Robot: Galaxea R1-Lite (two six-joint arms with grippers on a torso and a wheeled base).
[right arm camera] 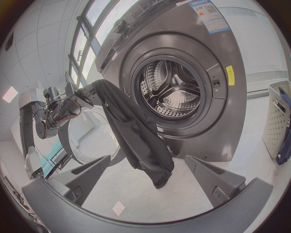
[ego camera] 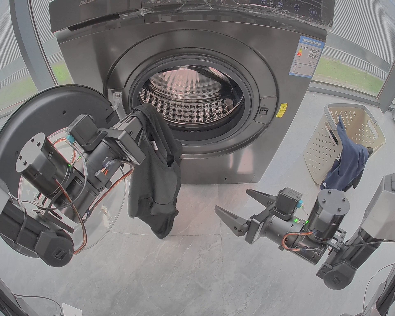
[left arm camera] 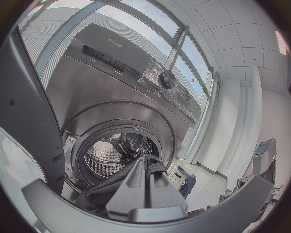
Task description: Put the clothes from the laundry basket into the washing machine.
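Black garment (ego camera: 154, 181) hangs clamped between the jaws of L gripper (ego camera: 138, 117), just in front of washing machine (ego camera: 263, 61) open drum (ego camera: 187, 96), while R gripper (ego camera: 232, 200) sits low w/ jaws apart, empty; long dangling hem may snag its rim & fall to floor (ego camera: 197, 267).

The washing machine (ego camera: 247, 61) has a smooth, satin grey metal shell, crinkled clear film (ego camera: 230, 6) over its top and a bright, perforated steel drum (ego camera: 185, 98) inside. In front of it hangs a black garment (ego camera: 154, 173) of soft matt cloth. To its right, the laundry basket (ego camera: 325, 144) is cream perforated plastic, draped with matt blue cloth (ego camera: 349, 164). The floor (ego camera: 185, 267) around it is glossy pale tile.
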